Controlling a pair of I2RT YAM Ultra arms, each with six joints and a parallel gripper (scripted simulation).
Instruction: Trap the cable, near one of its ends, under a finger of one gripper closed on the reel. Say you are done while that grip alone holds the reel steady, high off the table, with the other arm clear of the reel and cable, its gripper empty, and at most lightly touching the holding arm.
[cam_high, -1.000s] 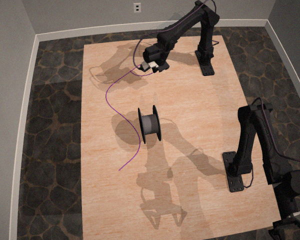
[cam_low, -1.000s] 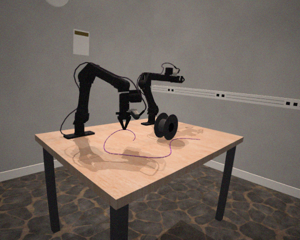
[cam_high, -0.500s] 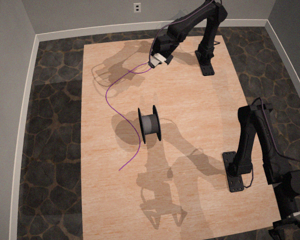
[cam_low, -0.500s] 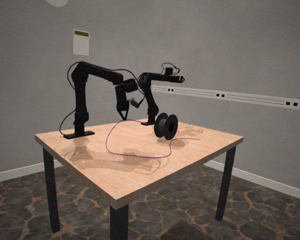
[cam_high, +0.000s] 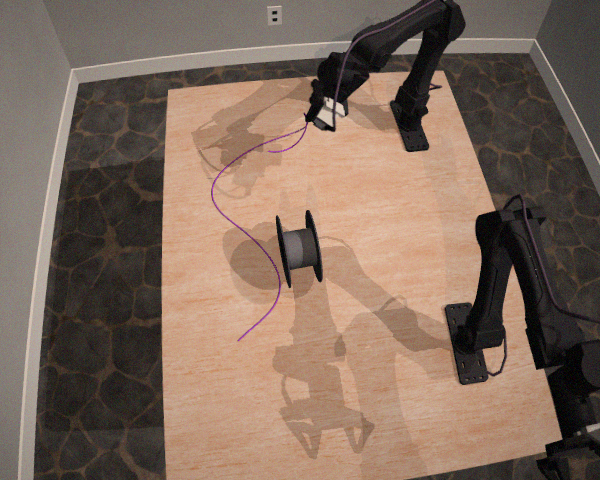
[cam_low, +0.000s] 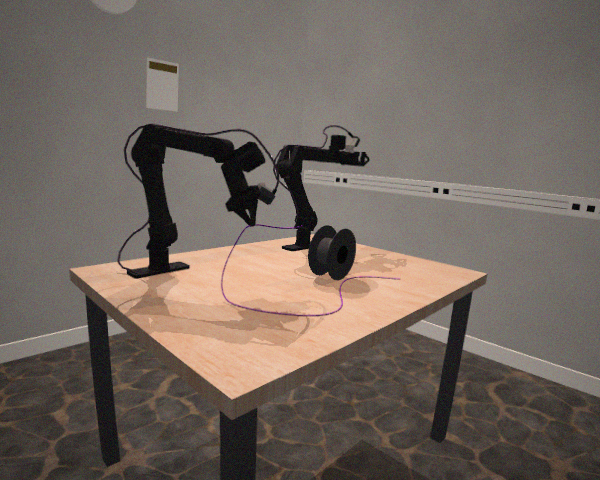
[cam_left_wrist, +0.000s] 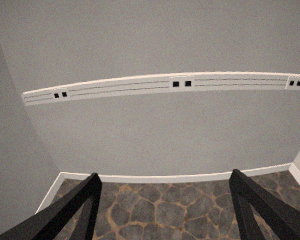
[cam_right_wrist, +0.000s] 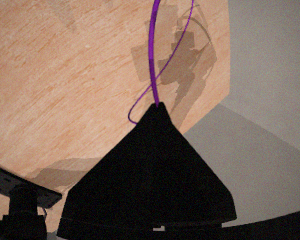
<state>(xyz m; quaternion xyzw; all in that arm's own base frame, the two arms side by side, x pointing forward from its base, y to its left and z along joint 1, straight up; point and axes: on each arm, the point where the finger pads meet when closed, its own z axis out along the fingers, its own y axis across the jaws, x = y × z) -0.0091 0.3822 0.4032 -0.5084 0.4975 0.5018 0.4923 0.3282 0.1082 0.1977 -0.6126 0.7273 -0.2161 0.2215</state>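
Note:
A dark reel (cam_high: 299, 248) (cam_low: 332, 252) with a grey core stands on its flanges near the middle of the table (cam_high: 400, 200) (cam_low: 200, 345). A thin purple cable (cam_high: 220, 210) (cam_low: 280, 313) (cam_right_wrist: 153, 33) lies loose in a curve past the reel, not wound on it. My right gripper (cam_high: 306, 117) (cam_low: 250, 220) (cam_right_wrist: 159, 108) is shut on the cable near its far end and holds that end above the table, well away from the reel. A short tail hangs past the fingers. My left gripper (cam_low: 365, 159) (cam_left_wrist: 163, 179) is open and empty, held high and pointing at the wall.
The two arm bases (cam_high: 410, 130) (cam_high: 465, 345) are bolted at one side of the table. The cable's free end (cam_high: 240, 338) lies on the table beyond the reel. A patterned stone floor surrounds the table.

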